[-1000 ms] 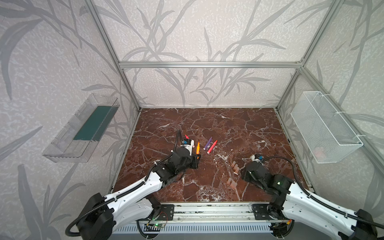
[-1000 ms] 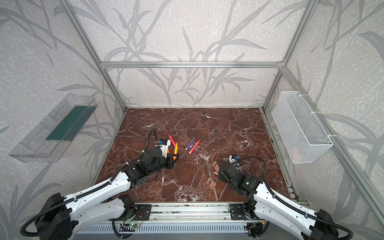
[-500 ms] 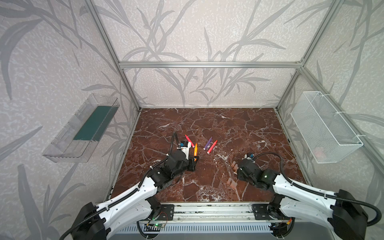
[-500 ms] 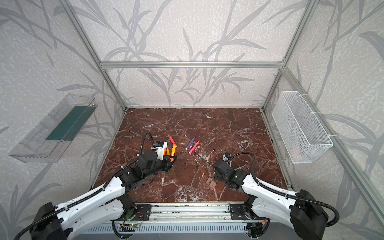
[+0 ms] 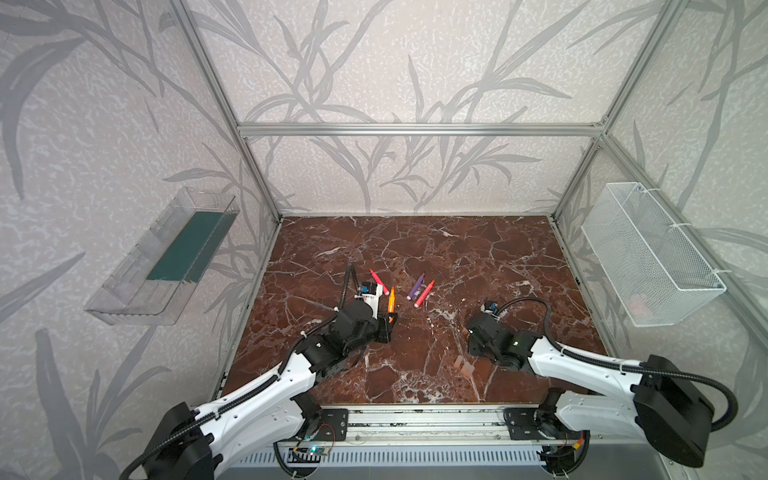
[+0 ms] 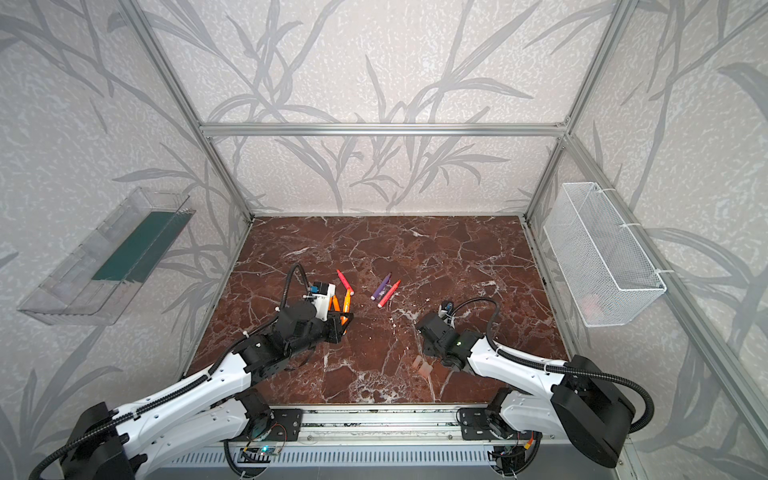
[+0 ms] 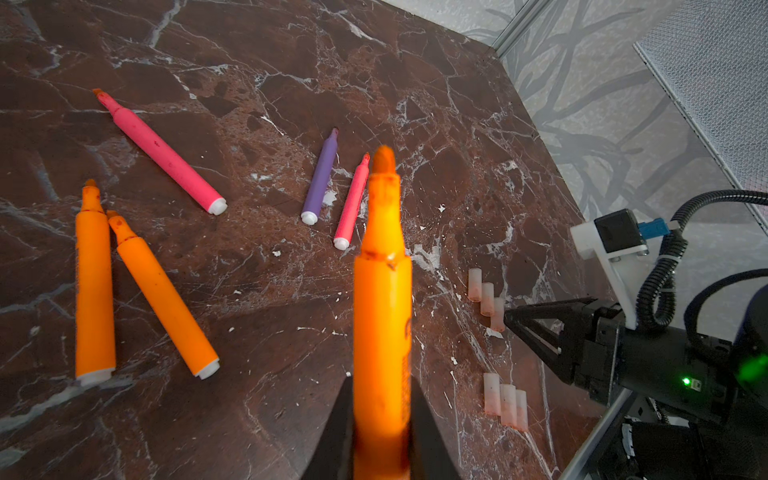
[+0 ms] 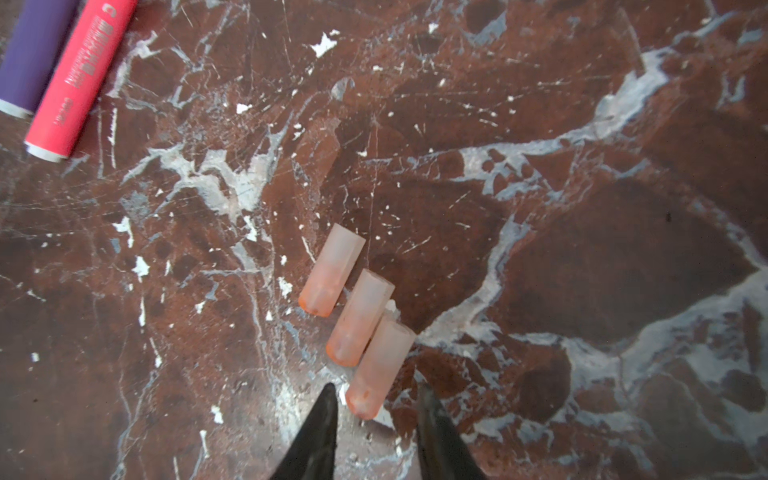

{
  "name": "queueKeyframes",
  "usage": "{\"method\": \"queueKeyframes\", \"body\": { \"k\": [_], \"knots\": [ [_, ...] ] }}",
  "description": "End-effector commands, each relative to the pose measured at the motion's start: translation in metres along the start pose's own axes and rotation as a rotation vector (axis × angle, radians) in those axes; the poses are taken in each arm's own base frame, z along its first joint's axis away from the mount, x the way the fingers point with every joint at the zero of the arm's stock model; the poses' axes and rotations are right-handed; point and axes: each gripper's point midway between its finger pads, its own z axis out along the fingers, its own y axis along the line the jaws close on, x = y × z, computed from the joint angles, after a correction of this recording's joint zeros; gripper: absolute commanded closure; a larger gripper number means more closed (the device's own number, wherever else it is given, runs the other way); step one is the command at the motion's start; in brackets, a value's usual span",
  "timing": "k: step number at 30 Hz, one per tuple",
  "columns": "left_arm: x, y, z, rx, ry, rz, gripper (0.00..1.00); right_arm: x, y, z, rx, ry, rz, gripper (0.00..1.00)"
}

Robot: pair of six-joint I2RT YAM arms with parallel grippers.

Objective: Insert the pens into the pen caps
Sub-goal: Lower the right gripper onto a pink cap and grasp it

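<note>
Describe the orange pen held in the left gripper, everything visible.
The orange pen is uncapped: smooth plastic barrel with dark print down one side, smudged shoulder, narrower neck, darker felt tip. The left gripper is shut on its lower barrel, hiding the butt end. It appears raised off the table, tip pointing away from the wrist.

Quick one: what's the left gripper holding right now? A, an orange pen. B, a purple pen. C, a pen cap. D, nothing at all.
A: the left wrist view shows the left gripper shut on an orange pen, its tip pointing away from the fingers.
</note>
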Motion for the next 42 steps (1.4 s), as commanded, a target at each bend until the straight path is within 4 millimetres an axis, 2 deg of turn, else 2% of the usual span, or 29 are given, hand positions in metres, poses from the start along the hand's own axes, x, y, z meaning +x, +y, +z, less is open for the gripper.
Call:
{"method": "queueKeyframes", "body": {
  "k": [1, 13, 27, 37, 42],
  "knots": [
    [-0.005, -0.001, -0.002, -0.005, -0.019, 0.003, 1.00, -0.011, 0.001, 0.002, 0.018, -0.034, 0.003, 0.69],
    [-0.006, 0.000, -0.001, -0.010, -0.022, 0.002, 1.00, -0.009, -0.008, 0.017, 0.079, 0.002, 0.007, 0.74],
    [-0.007, 0.002, -0.003, -0.014, -0.034, -0.001, 1.00, -0.008, -0.016, 0.022, 0.119, 0.007, -0.002, 0.74],
    [-0.004, 0.002, -0.001, 0.001, -0.042, -0.015, 1.00, -0.006, -0.018, 0.019, 0.112, 0.006, 0.020, 0.89],
    [-0.003, 0.000, -0.003, 0.017, -0.042, -0.008, 1.00, -0.010, -0.024, 0.005, 0.091, -0.033, 0.067, 0.94]
  ]
}}
